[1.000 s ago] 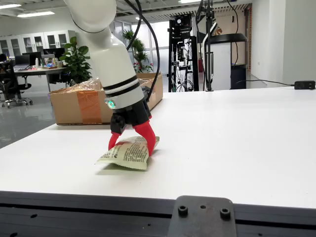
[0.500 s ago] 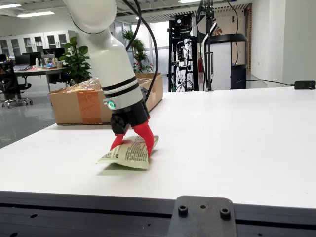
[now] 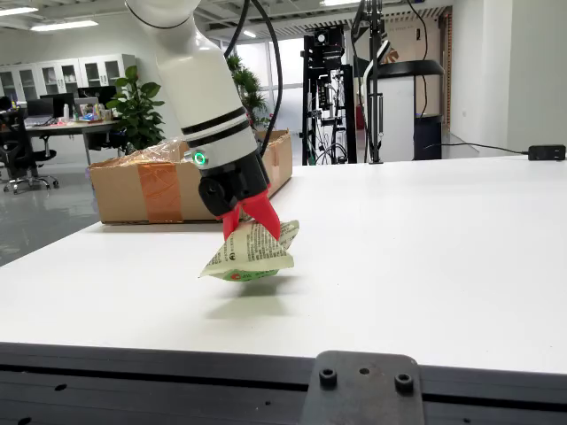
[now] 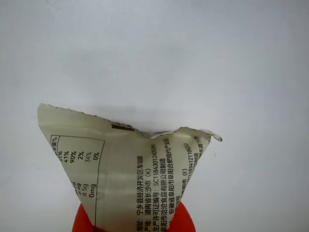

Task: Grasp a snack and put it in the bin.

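A cream and green snack packet [image 3: 248, 254] hangs above the white table [image 3: 425, 257], its shadow on the table below it. My gripper [image 3: 251, 227], with red fingers [image 3: 262, 211], is shut on the packet's top. In the wrist view the packet [image 4: 130, 169] fills the lower middle, printed side up, with the red fingertips [image 4: 183, 220] pinching it at the bottom edge. A brown cardboard box [image 3: 177, 181], the bin, stands at the table's far left, behind the arm, with clear plastic showing at its top.
The white arm [image 3: 190, 71] comes down from the top of the side view. A black metal bracket [image 3: 363, 390] sits at the table's near edge. Equipment racks [image 3: 332, 97] and a black stand [image 3: 376, 80] are behind the table. A black box [image 3: 546, 152] lies at the far right edge.
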